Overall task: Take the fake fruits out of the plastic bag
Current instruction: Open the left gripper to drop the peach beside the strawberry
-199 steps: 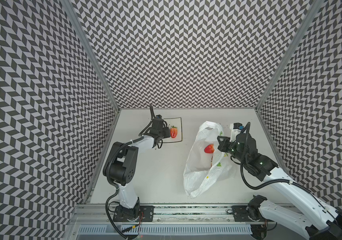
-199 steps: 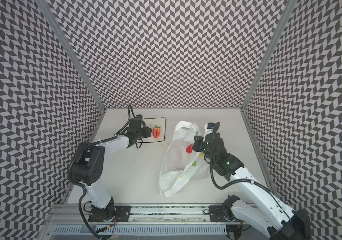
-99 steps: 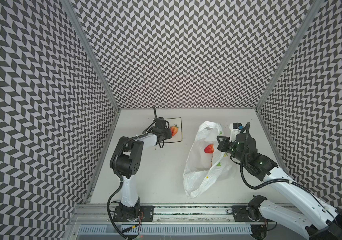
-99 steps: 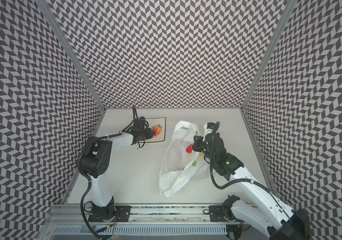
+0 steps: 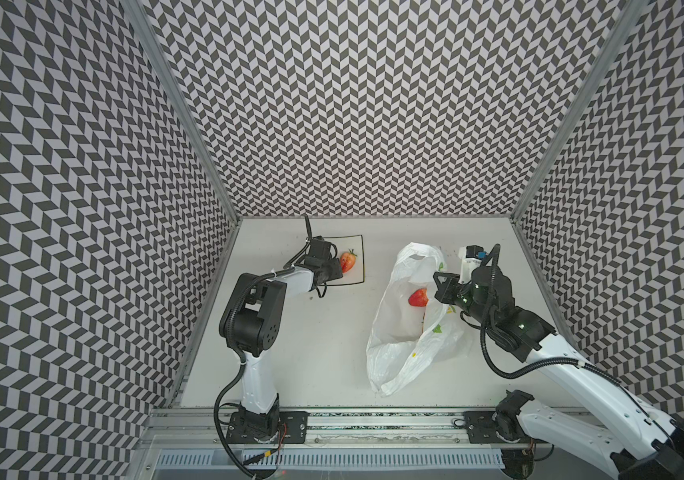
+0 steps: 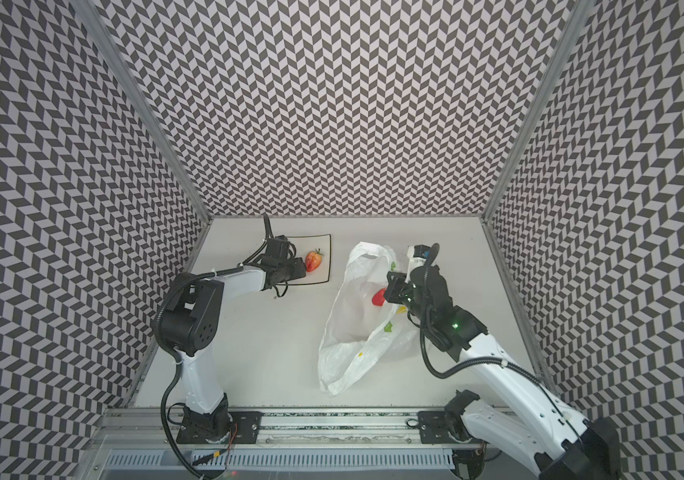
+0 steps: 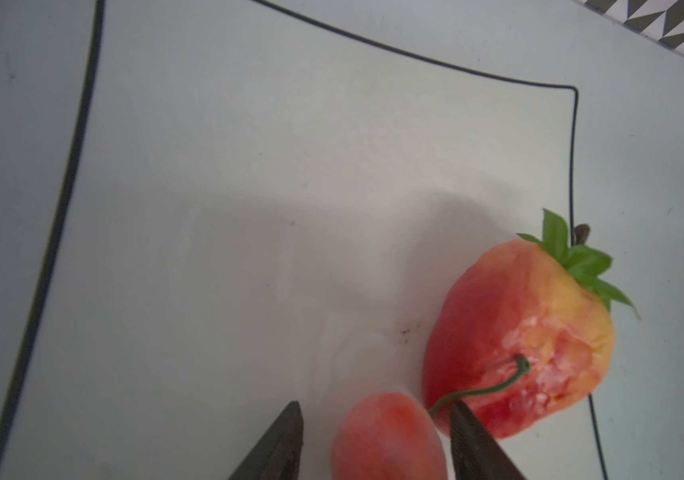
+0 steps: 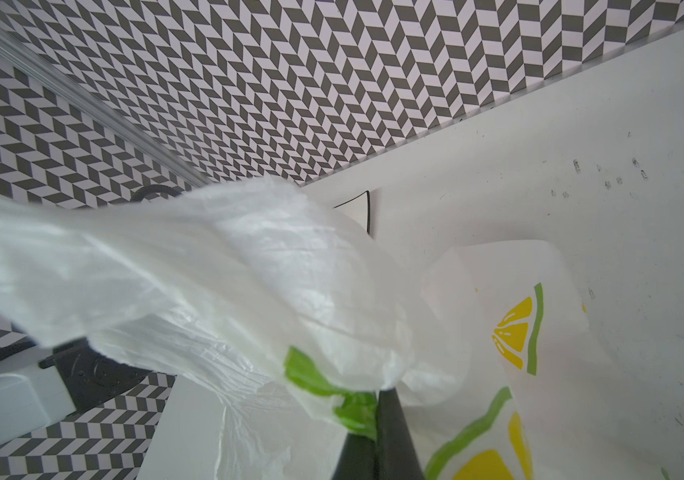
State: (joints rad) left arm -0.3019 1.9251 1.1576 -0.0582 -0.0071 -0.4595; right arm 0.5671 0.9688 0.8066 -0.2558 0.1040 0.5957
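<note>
Table (image 5: 311, 353): white, with one arm on each side.

The plastic bag (image 5: 398, 332) is the largest item. In both top views it hangs open right of centre, held up by the right gripper, with its mouth facing up and to the left and one handle loop up off the table. The right gripper (image 5: 436, 286) is at the right-hand edge of the mouth. In the right wrist view we see its fingers (image 8: 394, 432) pressed together, with green-printed bag film pinched between them.

Plate (image 5: 352, 245): white, square, black-rimmed. It sits at the back left of the table, just left of the bag. The left gripper (image 5: 337, 267) is low over it.

Plate strawberry (image 5: 348, 261): red with a yellow-orange blush. It lies on its side near the plate's right edge, with its green cap reaching that rim line.

Bag strawberry (image 5: 418, 297): plain red. We see it inside the bag through the open mouth, just beside the right gripper.

Cherry (image 7: 386, 436): pinkish red and the smallest item, seen only in the left wrist view. It sits between the left gripper's two fingers, which stand apart. One finger (image 7: 282, 440) is clear of it, with bare plate showing in the gap. The other is at the stem side, and we cannot tell whether it touches. The thin green stem curves across the plate strawberry. The two fruits are just beside each other, and we cannot tell whether they touch.
</note>
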